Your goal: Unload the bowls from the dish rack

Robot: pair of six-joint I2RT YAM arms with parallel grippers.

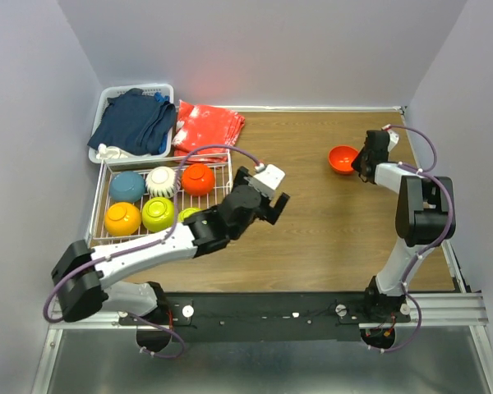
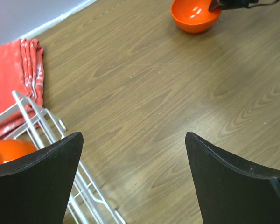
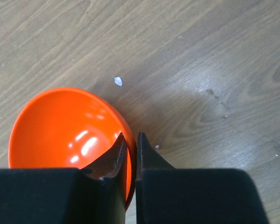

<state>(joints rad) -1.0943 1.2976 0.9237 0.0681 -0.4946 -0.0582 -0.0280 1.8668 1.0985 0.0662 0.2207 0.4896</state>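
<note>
Red-orange glossy round bowl [image 1: 342, 159] [image 3: 60, 130] upright on wooden tabletop [image 1: 329, 230], well right of white wire dish rack [image 1: 99, 205], rim pinched between near-closed fingers of right gripper [image 1: 363, 160] [image 3: 129, 140]. Left gripper [image 1: 271, 205] [image 2: 133, 140] spread wide, holding nothing, just right of rack. Inside rack: blue bowl [image 1: 126, 186], ribbed white bowl [image 1: 161, 181], second red-orange bowl [image 1: 198, 179], yellow-orange bowl [image 1: 122, 218], lime green bowl [image 1: 158, 214], second lime green bowl [image 1: 189, 214] partly hidden.
</note>
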